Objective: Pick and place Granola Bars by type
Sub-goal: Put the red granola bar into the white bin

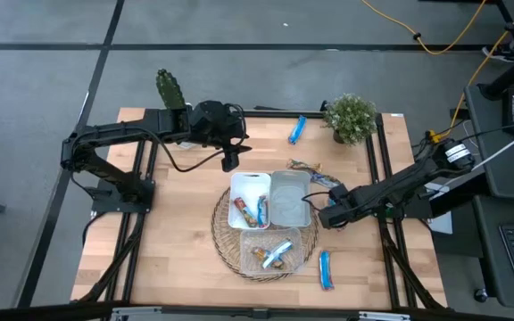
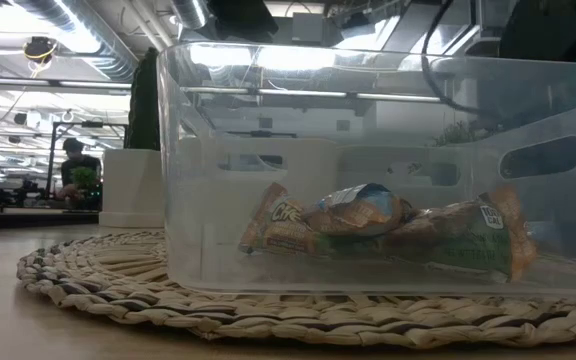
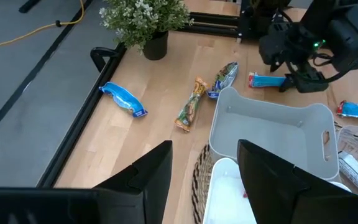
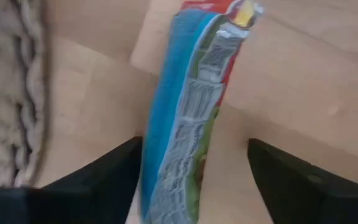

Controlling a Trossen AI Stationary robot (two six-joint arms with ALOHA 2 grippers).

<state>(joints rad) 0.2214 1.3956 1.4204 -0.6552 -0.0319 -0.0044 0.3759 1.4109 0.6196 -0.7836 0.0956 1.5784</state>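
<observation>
My right gripper [image 1: 328, 214] is low over the table, just right of the grey tray [image 1: 288, 198]. It is open, with one finger on each side of a blue bar with a red end [image 4: 185, 118], which lies on the wood along the fingers. From the left wrist view, this gripper [image 3: 294, 78] and bar [image 3: 266, 79] are beyond the grey tray [image 3: 272, 130]. My left gripper [image 1: 230, 160] hangs open [image 3: 204, 168] above the far end of the white tray [image 1: 250, 201], which holds bars. More bars lie in the clear tray [image 1: 270, 250], and the low view shows these bars [image 2: 378, 225] through its wall. My right gripper's one finger [image 4: 114, 171] stands close beside the long edge of the blue bar [image 4: 157, 155], and I cannot tell whether it touches. The other finger [image 4: 291, 180] is apart from the bar. The bar lies flat on the table.
Loose bars lie on the table: a blue one [image 1: 297, 129] near the far edge, a blue one [image 1: 326, 269] near the front, and brownish and green ones [image 1: 309, 168] beyond the grey tray. The trays sit on a woven mat [image 1: 226, 234]. A potted plant [image 1: 351, 116] and a cactus [image 1: 169, 89] stand at the far edge.
</observation>
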